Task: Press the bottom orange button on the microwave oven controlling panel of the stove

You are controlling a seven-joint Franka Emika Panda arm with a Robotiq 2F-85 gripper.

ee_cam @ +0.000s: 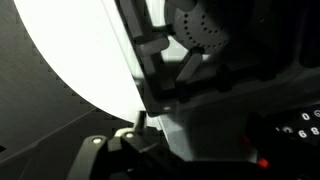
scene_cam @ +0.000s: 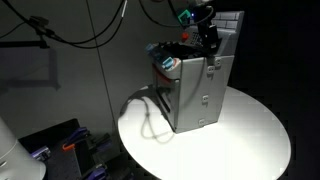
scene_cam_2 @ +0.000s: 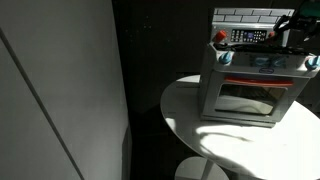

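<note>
One gripper (scene_cam: 208,38) at the stove (scene_cam: 203,95) top, near the microwave oven controlling panel (scene_cam_2: 248,37); jaw opening cannot be told.

In an exterior view the stove (scene_cam_2: 250,85) stands on the table (scene_cam_2: 200,130), in the right half of the frame. The microwave oven controlling panel (scene_cam_2: 248,37) sits behind and above its top, upper right. The gripper (scene_cam_2: 296,30) hangs, seemingly, just right of the panel at the frame edge.

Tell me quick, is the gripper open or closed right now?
Gripper: cannot be told; it is too dark and blurred, up above the stove.
</note>
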